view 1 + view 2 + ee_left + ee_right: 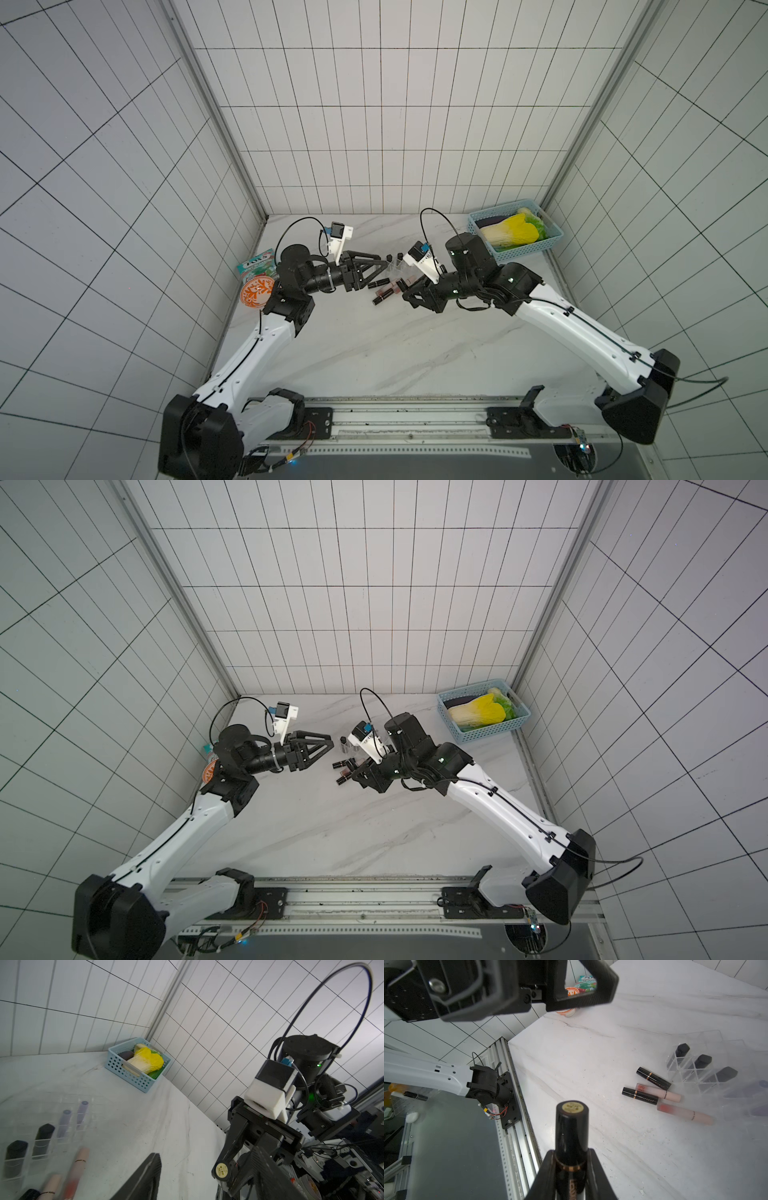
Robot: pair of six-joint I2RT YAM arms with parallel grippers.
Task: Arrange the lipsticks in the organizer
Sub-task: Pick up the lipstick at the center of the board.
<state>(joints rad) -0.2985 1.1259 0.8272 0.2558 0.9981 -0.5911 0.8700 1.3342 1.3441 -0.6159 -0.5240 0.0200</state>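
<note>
The right gripper (571,1160) clamps a black lipstick (572,1134) between its fingers (548,1167), with the tube's gold-stickered end facing the camera. On the marble table (591,1053) the clear organizer (708,1043) holds three black lipsticks (703,1061), each standing in its own slot. Two lilac tubes (759,1085) beside them are blurred. Just beside the organizer, two black tubes (653,1078) and two pink tubes (685,1113) lie flat and close together. The left gripper (535,1003) hangs overhead, and through its finger frame show an orange bowl (566,1012) and a green packet (586,982).
</note>
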